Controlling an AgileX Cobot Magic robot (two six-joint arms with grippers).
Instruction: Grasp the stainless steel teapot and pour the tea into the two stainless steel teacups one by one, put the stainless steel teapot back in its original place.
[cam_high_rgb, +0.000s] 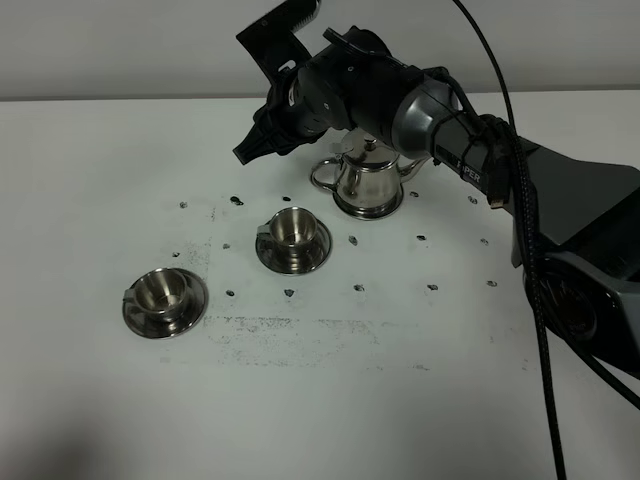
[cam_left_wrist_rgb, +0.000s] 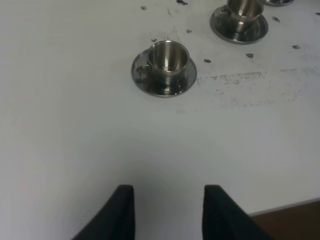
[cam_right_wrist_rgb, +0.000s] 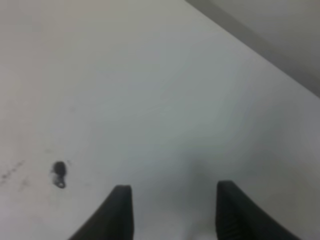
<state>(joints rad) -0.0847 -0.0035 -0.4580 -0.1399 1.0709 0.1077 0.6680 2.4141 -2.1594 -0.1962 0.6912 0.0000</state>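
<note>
The stainless steel teapot stands upright at the back of the white table, lid on. The two stainless steel teacups stand on their saucers: one in front-left of the pot, the other further front-left. In the left wrist view they show as the nearer cup and the farther cup. No tea shows in either cup. My right gripper is open and empty, above the table to the left of the pot; in its own wrist view it sees only bare table. My left gripper is open, empty, well short of the cups.
Small dark spots and smudges dot the white table. A black cable hangs along the right arm. The table's near edge shows beside my left gripper. A grey wall runs behind the table.
</note>
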